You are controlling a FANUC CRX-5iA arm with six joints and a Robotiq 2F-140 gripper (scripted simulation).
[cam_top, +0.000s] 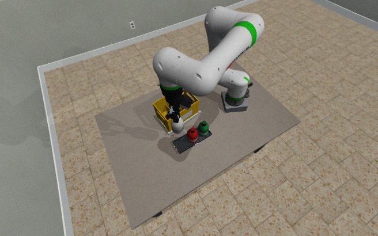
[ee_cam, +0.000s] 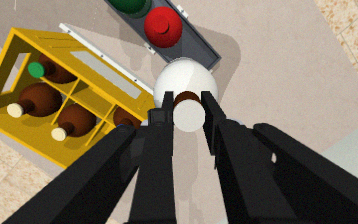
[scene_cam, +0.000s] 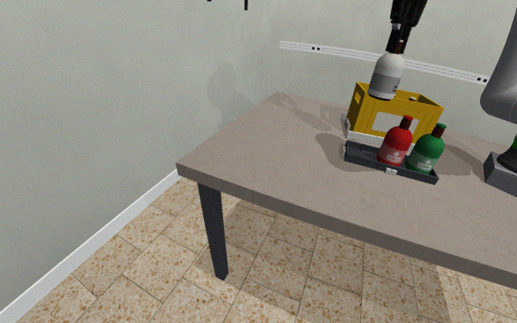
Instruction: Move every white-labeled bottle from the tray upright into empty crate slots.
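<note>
Fingers pinching the white bottle by its neck, so it hangs upright, lifted above the tray. Held high enough to pass over the crate wall. Red bottle and green bottle left standing on the tray.

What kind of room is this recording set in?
Probably a bare test room for a robot: an arm bolted to a plain table, tiled floor, blank walls. The only goods are a yellow crate and a tray of bottles.
</note>
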